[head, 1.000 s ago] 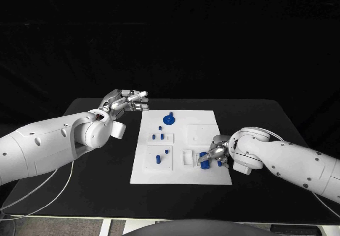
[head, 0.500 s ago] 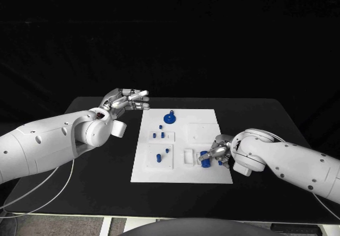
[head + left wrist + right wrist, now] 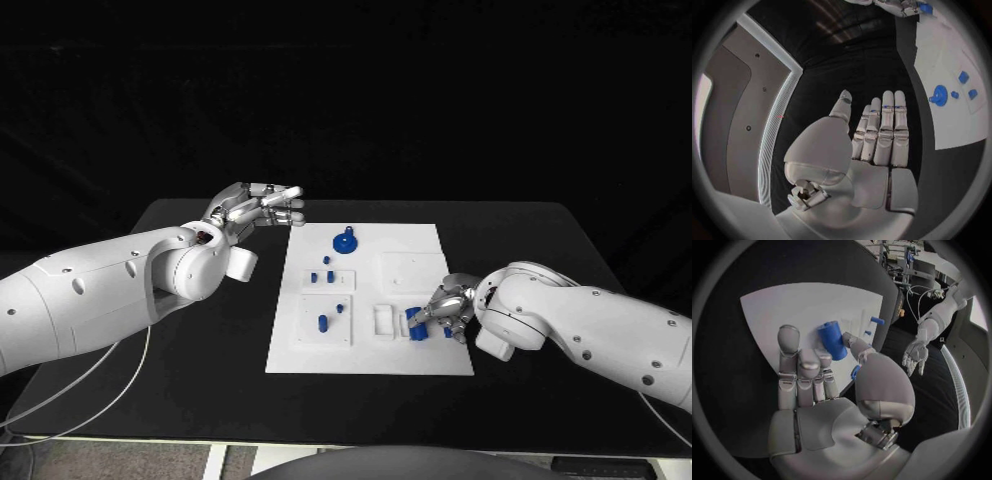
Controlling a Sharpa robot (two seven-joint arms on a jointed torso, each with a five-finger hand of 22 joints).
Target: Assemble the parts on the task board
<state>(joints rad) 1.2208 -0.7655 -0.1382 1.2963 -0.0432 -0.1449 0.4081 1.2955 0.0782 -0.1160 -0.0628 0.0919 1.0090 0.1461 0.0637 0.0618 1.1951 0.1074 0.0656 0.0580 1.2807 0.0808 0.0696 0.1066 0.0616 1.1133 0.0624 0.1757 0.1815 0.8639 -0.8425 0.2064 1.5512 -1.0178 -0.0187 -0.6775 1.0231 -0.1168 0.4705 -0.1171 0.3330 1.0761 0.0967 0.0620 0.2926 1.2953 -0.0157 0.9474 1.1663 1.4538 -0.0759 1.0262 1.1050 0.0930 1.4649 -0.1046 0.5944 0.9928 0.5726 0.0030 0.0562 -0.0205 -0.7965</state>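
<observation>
Your right silver hand (image 3: 444, 312) pinches a small blue plastic cylinder (image 3: 832, 340) at the white task board (image 3: 433, 240)'s near right corner on the bench; it looks light, rigid and slippery, so hold its sides, while your left hand (image 3: 257, 208) hovers empty, fingers apart.

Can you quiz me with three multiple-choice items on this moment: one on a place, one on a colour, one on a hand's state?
1. Where is the left hand?
A. beyond the task board's far left corner
B. on the board's near right part
C. off the table

2. What colour is the cylinder part at the right hand?
A. grey
B. blue
C. red

3. What state is the left hand in?
A. gripping a part
B. pressing on the board
C. holding nothing

Answers: 1 A, the head view puts it there. 2 B, the right wrist view shows blue. 3 C, its palm is bare in the left wrist view.
</observation>
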